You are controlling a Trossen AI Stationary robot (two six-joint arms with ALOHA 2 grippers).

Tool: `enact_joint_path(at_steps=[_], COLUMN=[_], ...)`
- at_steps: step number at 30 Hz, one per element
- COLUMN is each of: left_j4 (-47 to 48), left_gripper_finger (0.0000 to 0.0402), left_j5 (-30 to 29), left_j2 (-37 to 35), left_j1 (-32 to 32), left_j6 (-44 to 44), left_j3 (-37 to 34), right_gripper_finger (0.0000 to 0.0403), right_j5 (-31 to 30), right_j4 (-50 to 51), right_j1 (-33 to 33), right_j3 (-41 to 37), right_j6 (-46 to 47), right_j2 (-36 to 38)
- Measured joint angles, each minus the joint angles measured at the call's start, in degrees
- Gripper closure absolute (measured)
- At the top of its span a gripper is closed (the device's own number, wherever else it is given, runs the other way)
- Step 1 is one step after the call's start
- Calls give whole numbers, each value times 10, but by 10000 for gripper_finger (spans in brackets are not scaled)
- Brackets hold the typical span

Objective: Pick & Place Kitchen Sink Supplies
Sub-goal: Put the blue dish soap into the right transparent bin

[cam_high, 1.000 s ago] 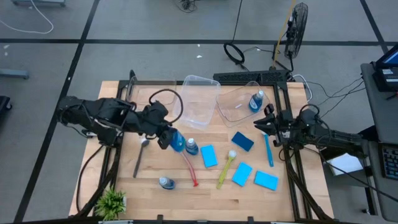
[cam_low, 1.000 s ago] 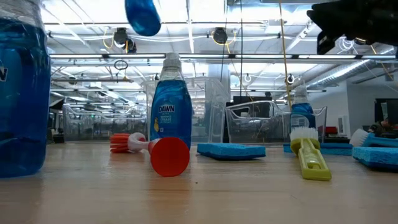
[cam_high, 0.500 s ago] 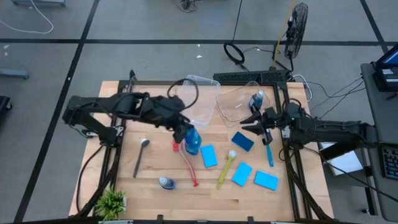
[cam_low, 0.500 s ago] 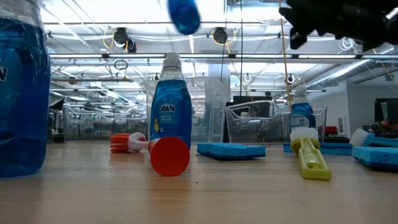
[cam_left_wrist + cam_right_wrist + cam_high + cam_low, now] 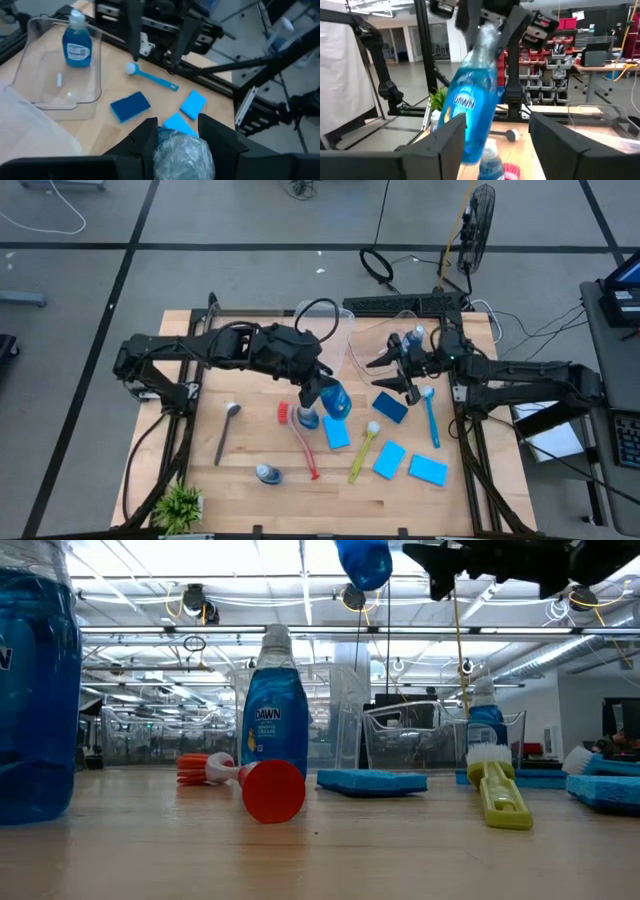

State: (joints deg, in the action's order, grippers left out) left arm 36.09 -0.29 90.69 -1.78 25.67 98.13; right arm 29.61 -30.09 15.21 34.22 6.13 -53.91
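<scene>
Gripping a bottle (image 5: 335, 398) aloft, left gripper (image 5: 318, 387), right gripper (image 5: 392, 370) gaping

One clear bottle of blue liquid (image 5: 336, 399) is held tilted in the air above the table's middle, a second bottle (image 5: 307, 418) stands below it, a third (image 5: 267, 473) nearer the front edge, and a fourth (image 5: 413, 342) inside a bin. Four flat blue sponges (image 5: 390, 408) are spread flat on the right half. The red brush (image 5: 300, 442), yellow brush (image 5: 363, 450), blue brush (image 5: 431, 416) and grey brush (image 5: 226, 432) are laid flat on the wood.
</scene>
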Motion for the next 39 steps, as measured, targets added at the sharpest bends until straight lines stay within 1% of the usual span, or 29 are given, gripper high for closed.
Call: enact_joint_path(at_steps=[5, 8, 13, 19, 25, 29, 32, 36, 39], left_j4=[-29, -49, -73, -78, -77, -77, -76, -76, -77], left_gripper_finger=[272, 272, 272, 272, 272, 272, 272, 272, 272], left_j5=[14, 19, 24, 24, 22, 22, 17, 17, 17], left_j2=[12, 17, 20, 21, 21, 21, 21, 21, 21], left_j1=[0, 0, -2, -2, -2, -2, -2, -2, -2], left_j6=[-15, -17, -35, -44, -48, -51, -58, -62, -65], left_j3=[0, 0, 0, 0, 0, 0, 0, 0, 0], right_gripper_finger=[168, 161, 158, 158, 158, 158, 158, 158, 158], right_j5=[50, 83, 157, 218, 251, 275, 278, 303, 305], right_j4=[0, 2, -1, -1, -1, 0, -1, -1, -9], right_j1=[18, 34, 58, 70, 72, 73, 72, 71, 69], right_j3=[33, 51, 83, 129, 178, 203, 217, 226, 227], right_j6=[3, 22, 67, 94, 99, 127, 133, 152, 157], right_j2=[-40, -59, -94, -144, -194, -223, -235, -245, -248])
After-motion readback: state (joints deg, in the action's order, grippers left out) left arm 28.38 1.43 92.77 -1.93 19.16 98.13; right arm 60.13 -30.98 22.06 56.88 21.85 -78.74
